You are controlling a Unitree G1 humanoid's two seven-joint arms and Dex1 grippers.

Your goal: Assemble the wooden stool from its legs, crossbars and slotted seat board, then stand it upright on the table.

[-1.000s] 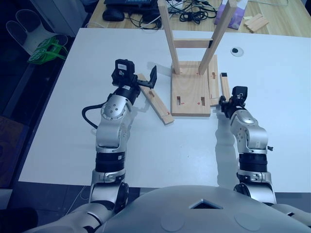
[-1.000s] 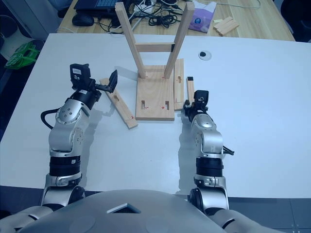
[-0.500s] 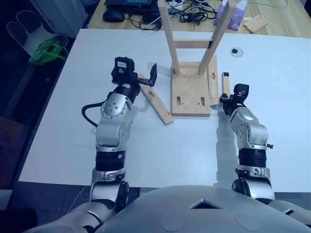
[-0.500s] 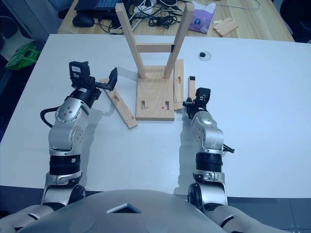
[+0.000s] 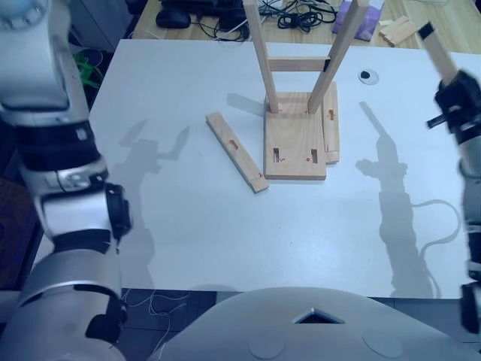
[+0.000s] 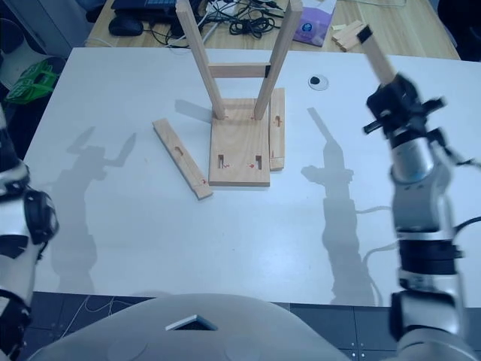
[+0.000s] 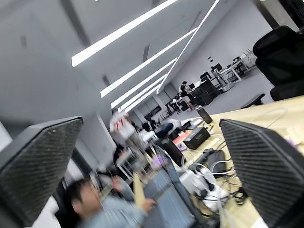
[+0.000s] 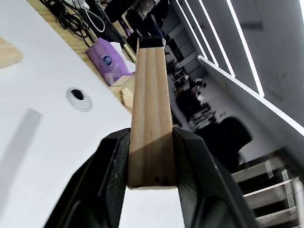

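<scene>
White table point(image 5: 188, 226) bears the slotted seat board point(image 5: 294, 139), one slotted bar point(image 5: 237, 151) lying apart on its left, a second bar point(image 5: 331, 124) just beside its right edge.

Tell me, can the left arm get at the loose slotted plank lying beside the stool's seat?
Probably, but not at once. The plank lies in the open on the table, nothing on it. The left tool, open, is lifted high and faces the room.

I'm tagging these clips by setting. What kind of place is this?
Probably an open-plan office or lab workspace: a white table backed by a desk strewn with cables and a mouse, plus long ceiling light strips and an office chair.
</scene>
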